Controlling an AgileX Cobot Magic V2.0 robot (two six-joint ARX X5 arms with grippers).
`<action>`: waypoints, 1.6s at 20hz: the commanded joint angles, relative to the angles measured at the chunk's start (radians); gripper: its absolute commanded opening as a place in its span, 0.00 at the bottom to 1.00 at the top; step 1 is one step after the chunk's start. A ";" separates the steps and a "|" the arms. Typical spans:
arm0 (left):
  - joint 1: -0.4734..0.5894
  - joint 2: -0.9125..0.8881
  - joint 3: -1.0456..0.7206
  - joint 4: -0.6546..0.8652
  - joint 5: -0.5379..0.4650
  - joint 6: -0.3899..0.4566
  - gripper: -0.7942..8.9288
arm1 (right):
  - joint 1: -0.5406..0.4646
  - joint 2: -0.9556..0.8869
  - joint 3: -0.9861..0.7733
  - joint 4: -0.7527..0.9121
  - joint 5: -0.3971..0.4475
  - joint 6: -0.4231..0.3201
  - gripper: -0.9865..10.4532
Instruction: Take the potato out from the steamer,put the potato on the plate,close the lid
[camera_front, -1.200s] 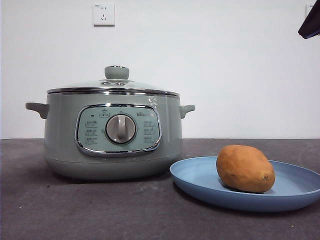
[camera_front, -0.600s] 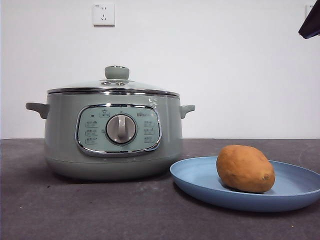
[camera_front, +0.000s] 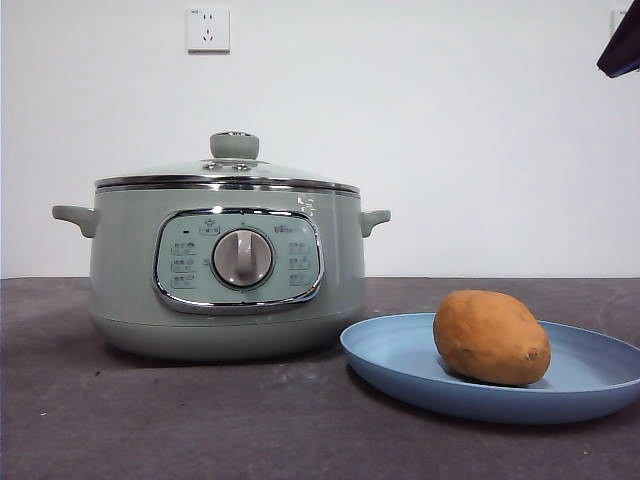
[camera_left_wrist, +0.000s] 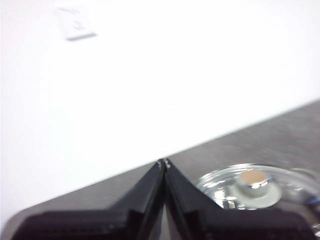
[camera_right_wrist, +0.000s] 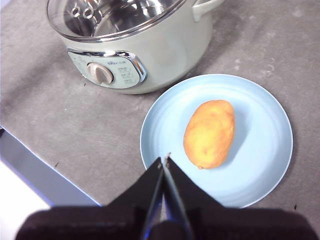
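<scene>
Jaws pressed together and empty, the right gripper (camera_right_wrist: 164, 159) hangs above the near rim of the light-blue plate (camera_front: 400, 365), where the orange-brown potato (camera_front: 491, 337) lies on its side. The left gripper (camera_left_wrist: 163, 162), its jaws likewise closed on nothing, hovers clear of the glass lid (camera_left_wrist: 260, 187). That lid (camera_front: 228, 172), with its pale green knob (camera_front: 234, 145), sits closed on the sage-green steamer (camera_front: 225, 268), which stands just beside the plate on the dark grey table (camera_front: 200, 420). A wall socket (camera_front: 207, 29) is mounted on the white wall behind.

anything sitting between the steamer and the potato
Only the plate's bare blue rim lies between steamer and potato, seen in the right wrist view.
</scene>
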 joint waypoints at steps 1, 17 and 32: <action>0.057 -0.129 -0.197 0.090 0.003 -0.011 0.08 | 0.001 0.000 0.003 0.005 0.000 -0.001 0.09; 0.116 -0.492 -0.687 0.057 -0.154 -0.161 0.08 | 0.001 0.000 0.003 0.005 0.000 -0.001 0.09; 0.117 -0.492 -0.687 -0.056 -0.151 -0.161 0.08 | 0.001 0.000 0.003 0.005 0.000 -0.001 0.09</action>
